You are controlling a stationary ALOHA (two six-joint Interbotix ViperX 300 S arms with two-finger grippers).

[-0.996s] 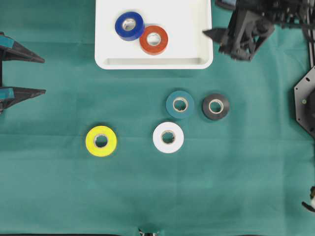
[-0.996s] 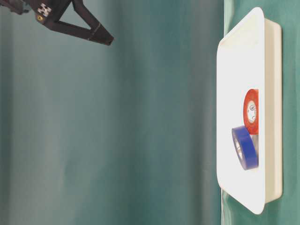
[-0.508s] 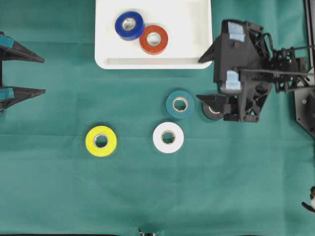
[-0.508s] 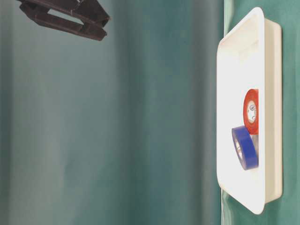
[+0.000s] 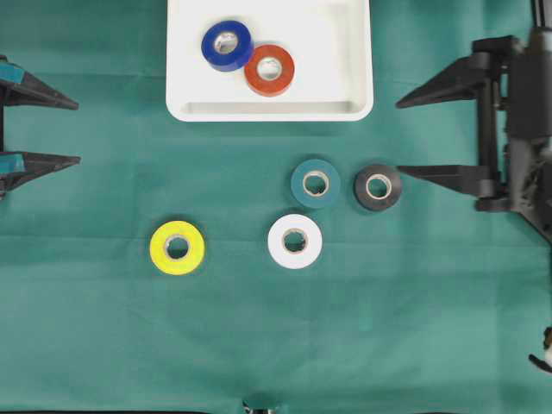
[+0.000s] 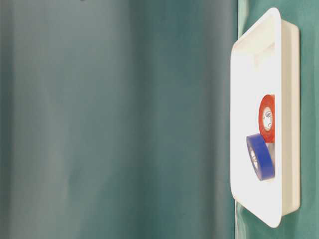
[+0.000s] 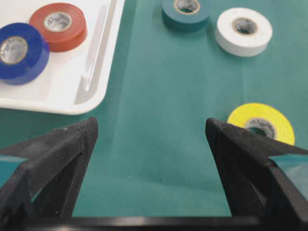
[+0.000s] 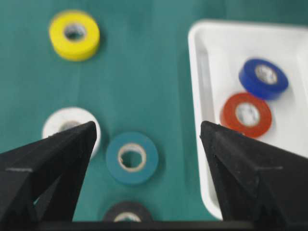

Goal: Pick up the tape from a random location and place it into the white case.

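The white case (image 5: 328, 52) lies at the top centre with a blue tape roll (image 5: 227, 45) and a red one (image 5: 269, 70) inside. Loose on the green cloth lie teal (image 5: 316, 183), black (image 5: 378, 187), white (image 5: 295, 241) and yellow (image 5: 177, 247) rolls. My right gripper (image 5: 398, 138) stands open at the right, its fingers pointing left. The lower fingertip is just right of the black roll, and nothing is between the jaws. In the right wrist view the teal roll (image 8: 132, 158) shows between the fingers. My left gripper (image 5: 78, 132) is open and empty at the left edge.
From table level the case (image 6: 249, 74) shows with the red roll (image 6: 267, 118) and the blue roll (image 6: 260, 157) leaning against it; no gripper is in that view. Green cloth covers the whole table. The right arm's base sits at the right edge (image 5: 539, 190).
The right arm swung down from beside the case's right corner, passed over the black roll, and drew back to the right. It has left the table-level view. The left arm stayed still.
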